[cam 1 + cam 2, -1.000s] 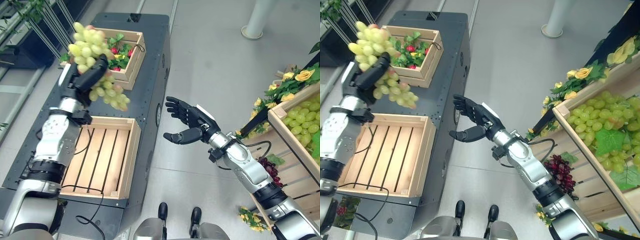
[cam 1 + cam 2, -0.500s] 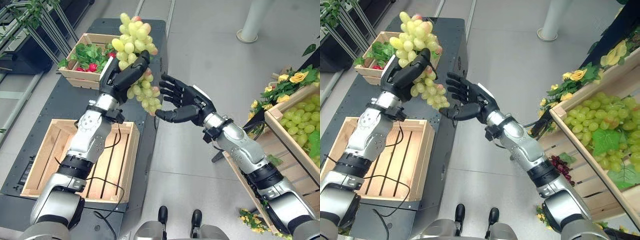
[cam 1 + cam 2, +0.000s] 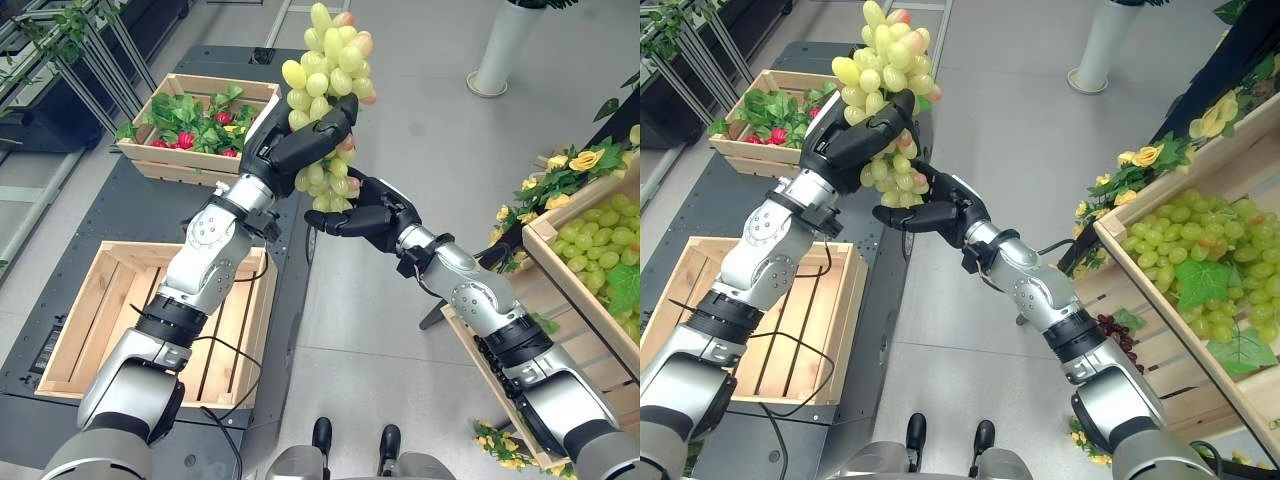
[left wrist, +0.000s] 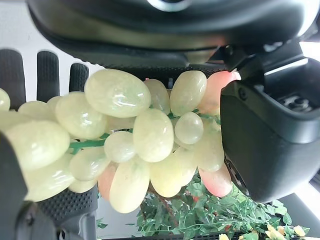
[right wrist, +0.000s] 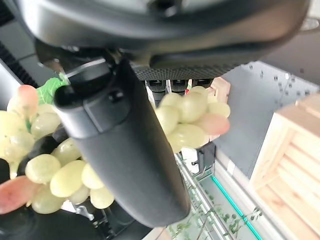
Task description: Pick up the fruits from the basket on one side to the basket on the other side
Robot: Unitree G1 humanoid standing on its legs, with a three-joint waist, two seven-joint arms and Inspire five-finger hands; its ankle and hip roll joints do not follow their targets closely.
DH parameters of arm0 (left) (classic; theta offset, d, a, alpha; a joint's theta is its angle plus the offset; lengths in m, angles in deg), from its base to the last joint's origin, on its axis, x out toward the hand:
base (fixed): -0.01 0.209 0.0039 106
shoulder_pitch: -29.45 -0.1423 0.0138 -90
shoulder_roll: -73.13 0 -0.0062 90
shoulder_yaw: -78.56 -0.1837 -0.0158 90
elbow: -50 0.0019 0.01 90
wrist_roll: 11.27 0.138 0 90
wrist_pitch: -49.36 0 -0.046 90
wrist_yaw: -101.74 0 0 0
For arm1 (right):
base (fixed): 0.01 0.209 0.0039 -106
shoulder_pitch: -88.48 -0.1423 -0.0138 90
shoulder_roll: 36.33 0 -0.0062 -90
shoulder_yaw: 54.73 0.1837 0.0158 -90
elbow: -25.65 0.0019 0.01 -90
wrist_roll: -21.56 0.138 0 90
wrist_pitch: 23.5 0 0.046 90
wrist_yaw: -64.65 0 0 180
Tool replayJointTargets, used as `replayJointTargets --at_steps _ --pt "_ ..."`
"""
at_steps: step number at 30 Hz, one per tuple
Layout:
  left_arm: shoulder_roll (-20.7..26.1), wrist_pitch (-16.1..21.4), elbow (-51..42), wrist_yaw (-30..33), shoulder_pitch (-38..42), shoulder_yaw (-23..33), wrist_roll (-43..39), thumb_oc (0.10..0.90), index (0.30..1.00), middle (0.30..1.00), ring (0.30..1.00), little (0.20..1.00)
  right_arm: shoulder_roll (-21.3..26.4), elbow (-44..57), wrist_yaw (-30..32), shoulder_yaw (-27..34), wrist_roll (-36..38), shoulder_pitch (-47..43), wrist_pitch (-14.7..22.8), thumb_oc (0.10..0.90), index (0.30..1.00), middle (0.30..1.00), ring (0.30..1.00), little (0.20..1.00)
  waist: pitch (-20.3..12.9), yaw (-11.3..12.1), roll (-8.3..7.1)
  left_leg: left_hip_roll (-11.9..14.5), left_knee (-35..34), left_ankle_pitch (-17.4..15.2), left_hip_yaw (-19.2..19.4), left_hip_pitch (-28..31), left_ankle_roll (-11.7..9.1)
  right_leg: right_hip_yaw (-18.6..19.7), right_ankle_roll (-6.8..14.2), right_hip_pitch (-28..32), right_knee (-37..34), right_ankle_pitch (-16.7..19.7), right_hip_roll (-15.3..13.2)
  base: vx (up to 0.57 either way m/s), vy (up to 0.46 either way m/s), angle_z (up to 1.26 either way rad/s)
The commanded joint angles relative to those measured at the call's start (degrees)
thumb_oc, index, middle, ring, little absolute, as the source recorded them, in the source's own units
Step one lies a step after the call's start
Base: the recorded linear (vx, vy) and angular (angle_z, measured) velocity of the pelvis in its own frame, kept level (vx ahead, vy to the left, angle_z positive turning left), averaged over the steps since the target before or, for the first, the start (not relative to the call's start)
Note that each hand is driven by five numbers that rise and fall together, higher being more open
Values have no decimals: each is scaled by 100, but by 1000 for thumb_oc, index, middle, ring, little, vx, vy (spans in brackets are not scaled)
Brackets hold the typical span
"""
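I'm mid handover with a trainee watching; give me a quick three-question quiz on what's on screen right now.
1. True or false: the left hand has its fingers curled round the bunch of green grapes.
2. Where is the right hand? A) resting in the empty wooden crate; B) at the lower end of the bunch, under the left hand; C) inside the crate of leaves and red fruit.
3. Fill in: the shelf crate at the robot's right holds more green ______.

Key: 1 true. 2 B; whether it has closed on the bunch is unclear. 3 grapes.
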Motion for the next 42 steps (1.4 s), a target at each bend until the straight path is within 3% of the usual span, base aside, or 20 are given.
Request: replayJointTargets --at_steps 1,14,23,25,38,39,40,41,42 --pt "-314 527 196 -180 658 -220 61 400 300 300 300 300 -553 -418 75 28 551 -248 367 800 900 900 900 900 -1689 107 -22 -306 -135 -106 -260 -160 -107 42 -156 -106 9 58 13 0 0 0" --pt "-225 295 515 -343 547 -320 276 400 300 300 300 300 -555 -333 426 276 743 -423 897 800 900 900 900 900 -1709 121 -24 -296 -135 -116 -185 -104 -97 51 -149 -69 9 60 17 0 0 0" --pt "-218 336 914 -549 518 -344 270 400 300 300 300 300 -486 -362 110 497 967 -425 1204 800 900 900 900 900 -1720 74 -14 -286 -135 -130 -148 -82 -93 90 -141 -69 9 63 26 0 0 0" --pt "-255 352 941 -577 510 -340 282 400 300 300 300 300 -510 -328 18 515 1039 -417 1269 400 300 300 300 300 -1723 70 -12 -285 -135 -132 -151 -79 -95 95 -141 -65 9 56 28 0 0 0" --pt "-307 340 933 -460 470 -260 351 400 300 300 300 300 -532 -400 -24 601 1018 -375 1291 400 300 300 300 300 -1717 67 -10 -264 -135 -142 -142 -74 -110 72 -144 -57 9 42 38 0 0 0" --pt "-307 320 950 -439 466 -250 374 458 387 387 387 387 -533 -402 -12 596 1044 -373 1287 400 300 300 300 300 -1722 61 -11 -260 -135 -144 -133 -75 -113 78 -141 -60 9 40 39 0 0 0" --pt "-310 304 964 -424 473 -254 386 568 552 552 552 552 -537 -404 -2 590 1053 -375 1293 400 300 300 300 300 -1725 57 -11 -260 -135 -141 -128 -80 -114 88 -140 -62 9 38 41 0 0 0" --pt "-309 305 975 -426 472 -255 391 607 611 611 611 611 -536 -403 4 589 1055 -373 1300 400 300 300 300 300 -1724 56 -11 -258 -135 -142 -123 -82 -114 89 -138 -65 9 37 41 0 0 0" --pt "-304 307 980 -423 467 -254 394 693 740 740 740 740 -534 -399 6 590 1056 -368 1301 400 300 300 300 300 -1723 55 -11 -257 -135 -142 -118 -83 -115 89 -138 -66 9 38 40 0 0 0"
